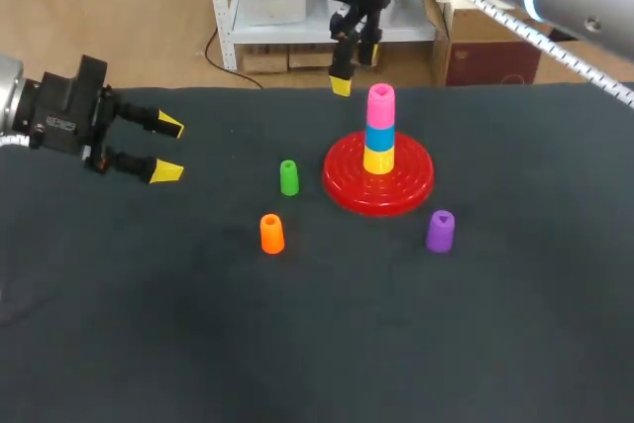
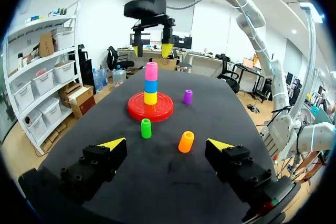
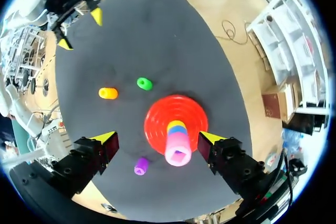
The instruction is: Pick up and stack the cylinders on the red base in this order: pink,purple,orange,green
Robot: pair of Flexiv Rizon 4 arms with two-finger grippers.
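Stack: the red base (image 1: 342, 183) carries a yellow cylinder (image 1: 378, 159), a blue cylinder (image 1: 379, 136) on that, and the pink cylinder (image 1: 380, 105) on top, all upright.
Loose pieces: the green cylinder (image 1: 288, 177) stands just beside the base's left rim. The orange cylinder (image 1: 271, 234) is near it, toward the front. The purple cylinder (image 1: 441, 231) stands off the base's front right, apart from the rim.
Right gripper (image 3: 157, 138): it hangs over the stack with its fingers spread and grasping nothing.
Left gripper (image 1: 168, 149): it is over the table's left side, released and empty, with its tips pointing toward the loose pieces.
Head view alone: it shows all three colours of the stack from the side. The right gripper's yellow tips look as if they sit behind the pink cylinder.
Left wrist view alone: it shows the right gripper's two tips level with each other, one on each side just above the pink top, not touching it.
Right wrist view alone: it looks straight down onto the pink cylinder's hollow top, which lies between the fingers. The yellow and blue cylinders are mostly hidden under it.
Edges: the base lies nearer the far edge of the table (image 1: 198, 344) than the near edge. The left gripper is close to the left edge.
Open room: bare dark cloth runs across the whole front of the table. There is also bare cloth between the left gripper and the green cylinder. The orange and purple cylinders stand well apart from each other.
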